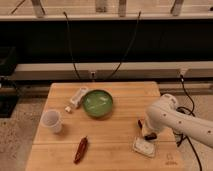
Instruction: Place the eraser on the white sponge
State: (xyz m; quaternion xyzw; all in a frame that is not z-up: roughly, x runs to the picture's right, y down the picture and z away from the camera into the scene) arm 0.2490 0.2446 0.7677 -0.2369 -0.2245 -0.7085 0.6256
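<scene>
Whitish flat rounded sponge pad (145, 147) lies just beside your gripper (148, 134), presumably poised there for the placing; its grip you cannot tell.

A smooth white arm (172, 117) of thick rounded casings is shown, ended by a dark gripper (149, 135) over the table's (115, 142) right side.

Place: a lab-like robot test area.
Table: 1 wooden table (115, 142) on a speckled floor (20, 127).
Wiring: 2 black cables (70, 47) hang down to an outlet (93, 75) behind the table's back edge.
Gripper: the gripper (149, 135) is low over the table near its right edge, on a white arm (175, 117).
</scene>
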